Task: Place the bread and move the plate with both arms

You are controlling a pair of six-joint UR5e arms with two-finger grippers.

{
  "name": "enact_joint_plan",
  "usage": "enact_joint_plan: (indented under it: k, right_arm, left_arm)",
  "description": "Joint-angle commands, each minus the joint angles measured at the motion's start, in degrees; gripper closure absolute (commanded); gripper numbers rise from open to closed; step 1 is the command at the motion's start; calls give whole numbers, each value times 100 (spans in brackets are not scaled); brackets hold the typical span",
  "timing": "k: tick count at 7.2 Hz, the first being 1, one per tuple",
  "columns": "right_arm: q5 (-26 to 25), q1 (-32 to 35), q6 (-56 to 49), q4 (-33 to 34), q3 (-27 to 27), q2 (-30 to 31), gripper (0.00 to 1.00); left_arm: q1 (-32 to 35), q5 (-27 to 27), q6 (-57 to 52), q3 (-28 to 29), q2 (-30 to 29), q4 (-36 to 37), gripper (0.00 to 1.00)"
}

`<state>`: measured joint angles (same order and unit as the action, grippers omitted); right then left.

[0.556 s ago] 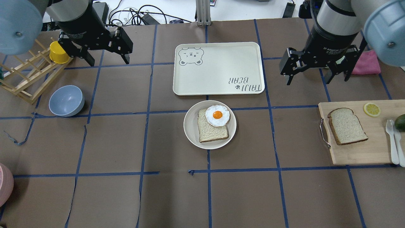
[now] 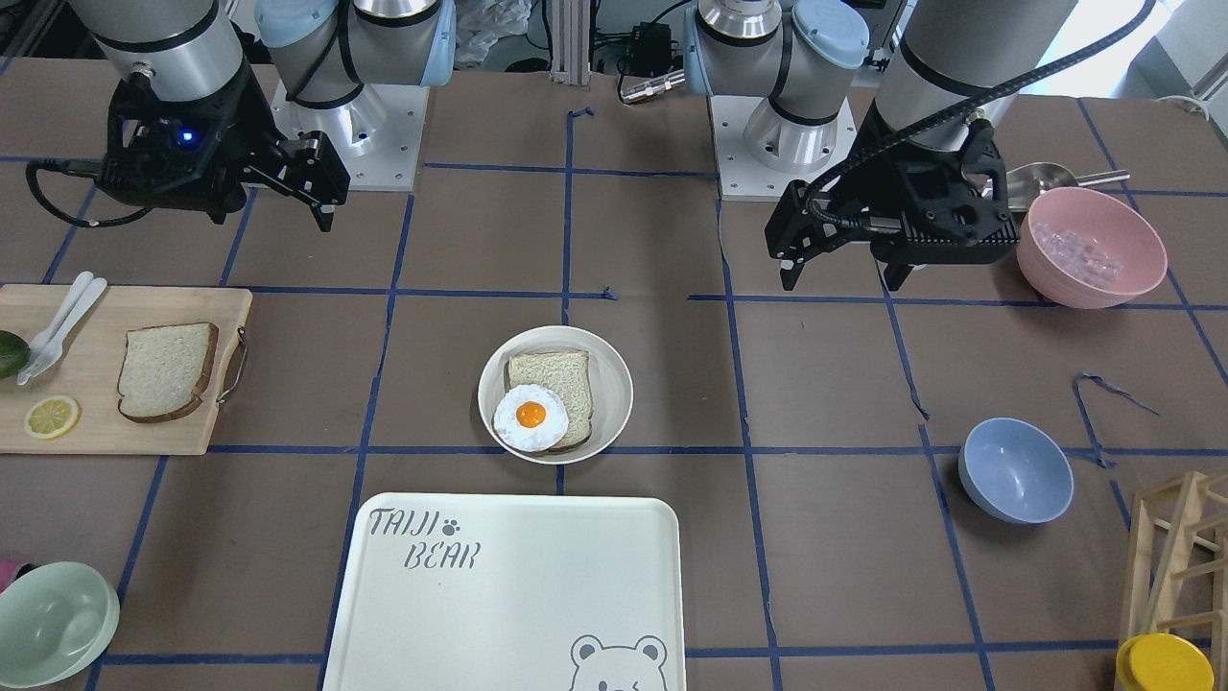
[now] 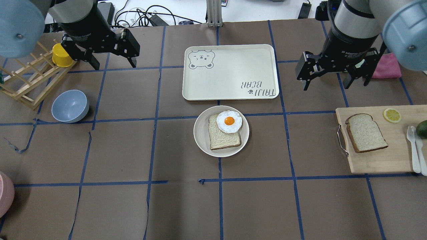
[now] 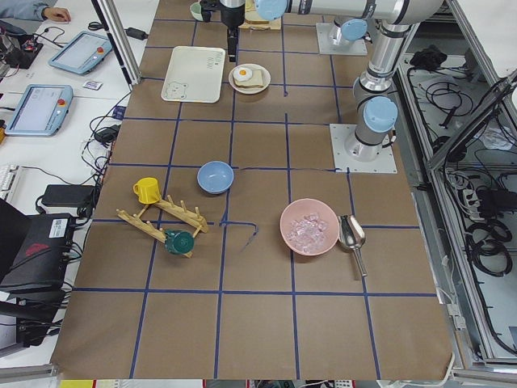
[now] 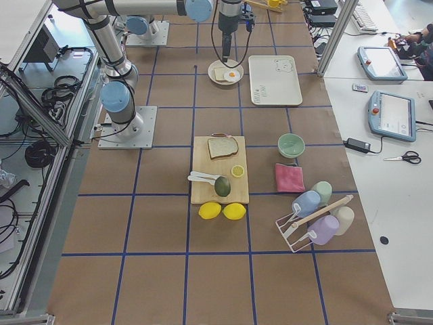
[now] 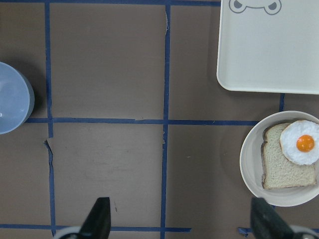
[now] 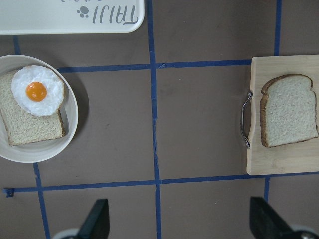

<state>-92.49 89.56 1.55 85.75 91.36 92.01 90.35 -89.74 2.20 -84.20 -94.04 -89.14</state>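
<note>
The bread (image 3: 366, 132), a dark-crusted slice, lies flat on a wooden cutting board (image 3: 383, 160) at the right; it also shows in the right wrist view (image 7: 289, 110). The plate (image 3: 201, 135) sits mid-table and holds a lighter slice (image 3: 222, 140) with a fried egg (image 3: 229, 121) on it. My left gripper (image 3: 115, 63) hangs open and empty above the far left of the table. My right gripper (image 3: 326, 85) hangs open and empty above the table, beyond the cutting board.
A white bear-printed tray (image 3: 230, 71) lies just beyond the plate. A blue bowl (image 3: 70, 106) and a wooden rack (image 3: 26, 83) with a yellow cup (image 3: 61, 55) stand at the left. A lemon slice (image 3: 392, 115), white cutlery (image 3: 413, 146) and an avocado (image 3: 422, 128) share the board.
Both grippers have shifted only very slightly and stay open. The bread, the plate and the other things have not moved.
</note>
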Motion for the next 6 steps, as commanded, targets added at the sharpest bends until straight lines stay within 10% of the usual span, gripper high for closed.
enact_joint_plan:
  k: [1, 6]
  right_arm:
    - [3, 0, -5, -6, 5, 1, 0]
    - [-14, 0, 30, -50, 22, -7, 0]
  left_arm:
    - [0, 0, 0, 0, 0, 2, 0]
    - [0, 17, 0, 0, 9, 239, 0]
